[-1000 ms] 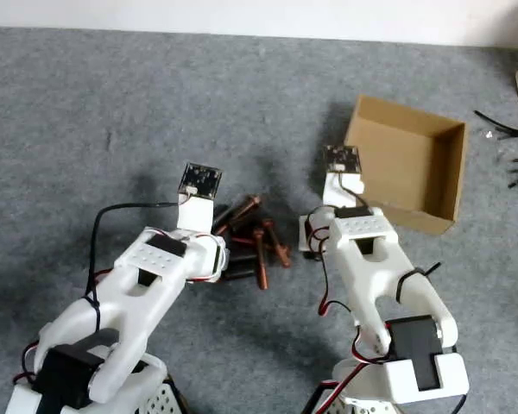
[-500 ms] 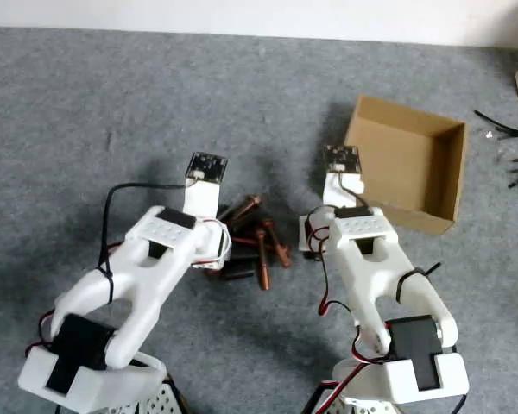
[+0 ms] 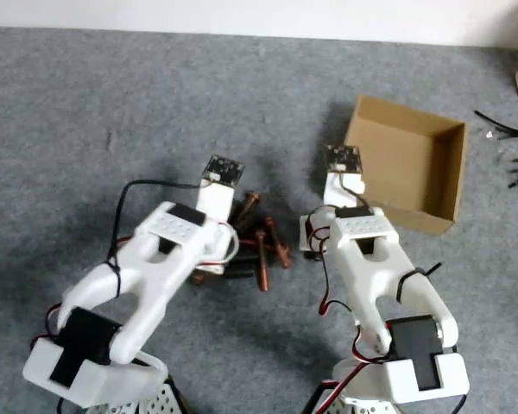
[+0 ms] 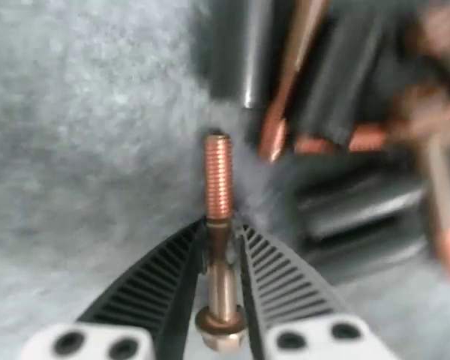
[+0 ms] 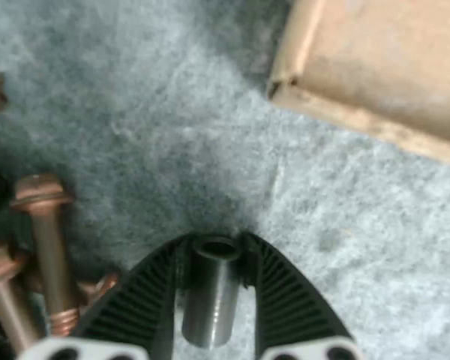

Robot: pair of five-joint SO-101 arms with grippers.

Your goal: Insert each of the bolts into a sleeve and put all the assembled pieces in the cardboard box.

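In the left wrist view a copper bolt [image 4: 218,225] stands between the black ribbed fingers of my left gripper [image 4: 218,232], which is shut on it, threaded end pointing out toward the pile of bolts and dark sleeves [image 4: 345,150]. My right gripper [image 5: 214,259] is shut on a dark grey sleeve [image 5: 208,300], open end facing out, near a corner of the cardboard box [image 5: 375,82]. From above, the left arm [image 3: 181,241] hangs over the pile [image 3: 259,241] and the right arm [image 3: 354,233] sits beside the box [image 3: 410,164].
Loose copper bolts [image 5: 41,247] lie on the grey felt close to my right gripper. Black cable ties [image 3: 509,147] and a pale object lie at the far right edge. Grey felt stretches open to the left and behind the pile.
The left arm has swung to the right, its wrist now over the pile of bolts and sleeves. The right arm has stayed still.
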